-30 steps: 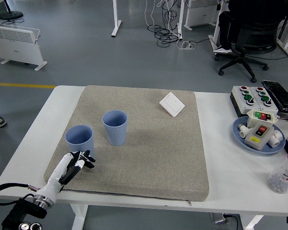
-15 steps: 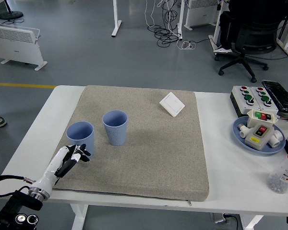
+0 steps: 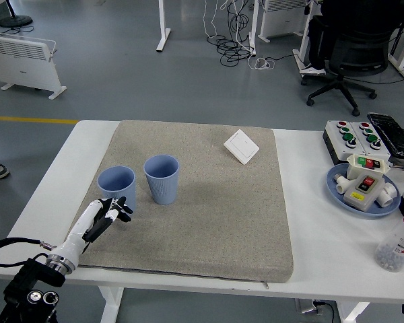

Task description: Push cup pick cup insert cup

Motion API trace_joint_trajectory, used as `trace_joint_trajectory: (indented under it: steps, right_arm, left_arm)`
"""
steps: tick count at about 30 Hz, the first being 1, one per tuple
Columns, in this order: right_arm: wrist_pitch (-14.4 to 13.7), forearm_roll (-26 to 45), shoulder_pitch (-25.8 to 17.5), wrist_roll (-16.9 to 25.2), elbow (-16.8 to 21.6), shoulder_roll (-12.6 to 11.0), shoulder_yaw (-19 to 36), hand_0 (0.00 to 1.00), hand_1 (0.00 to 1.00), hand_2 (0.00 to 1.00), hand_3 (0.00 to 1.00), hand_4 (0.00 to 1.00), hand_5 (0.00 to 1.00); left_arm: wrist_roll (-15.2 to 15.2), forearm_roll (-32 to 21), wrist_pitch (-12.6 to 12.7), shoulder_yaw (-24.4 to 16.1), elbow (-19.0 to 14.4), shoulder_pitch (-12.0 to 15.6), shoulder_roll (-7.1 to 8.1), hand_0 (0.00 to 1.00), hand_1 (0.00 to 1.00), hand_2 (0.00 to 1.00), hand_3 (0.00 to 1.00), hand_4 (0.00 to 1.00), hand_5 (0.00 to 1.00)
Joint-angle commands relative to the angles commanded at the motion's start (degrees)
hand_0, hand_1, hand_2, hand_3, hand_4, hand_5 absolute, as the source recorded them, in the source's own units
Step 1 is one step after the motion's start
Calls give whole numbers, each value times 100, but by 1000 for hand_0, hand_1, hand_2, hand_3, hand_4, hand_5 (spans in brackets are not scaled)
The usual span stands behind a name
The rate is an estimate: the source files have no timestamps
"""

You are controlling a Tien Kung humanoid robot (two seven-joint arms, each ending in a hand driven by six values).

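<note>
Two blue ribbed cups stand upright on the grey mat [image 3: 209, 215]. The left cup [image 3: 116, 188] is close beside the right cup [image 3: 161, 178], with a small gap between them. My left hand [image 3: 112, 212] reaches in from the lower left, its white-and-black fingers relaxed and holding nothing, with the fingertips right at the near base of the left cup. The right arm does not show.
A white wall switch [image 3: 241, 146] lies at the mat's far side. On the right stand a button box [image 3: 353, 138], a blue plate [image 3: 337, 188] with switch parts, and a clear bottle [image 3: 396, 246] with a red cap.
The left cup has slid away from me and to the right, closing on the right cup. My left hand followed behind it.
</note>
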Motion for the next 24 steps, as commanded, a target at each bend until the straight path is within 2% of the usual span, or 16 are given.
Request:
trace_joint_trajectory:
  steps: [6, 13, 14, 24]
  right_arm:
    - [2, 1, 3, -3, 0, -1, -27, 694, 597, 610, 546, 109, 441]
    - [5, 1, 0, 0, 0, 1, -61, 694, 597, 610, 546, 109, 442]
    - [6, 1, -2, 0, 0, 1, -67, 693, 597, 610, 546, 108, 442]
    - [12, -22, 6, 7, 0, 1, -130, 694, 596, 609, 546, 107, 441]
  left_arm:
    - [-54, -140, 16, 91, 327, -200, -39, 608, 482, 453, 459, 632, 998]
    - [-76, -224, 14, 262, 468, -372, -18, 635, 483, 454, 461, 632, 998]
    - [-82, -225, 21, 283, 498, -423, -20, 669, 486, 455, 460, 631, 998]
    - [-145, -276, 16, 388, 846, -738, -69, 684, 486, 454, 460, 627, 998]
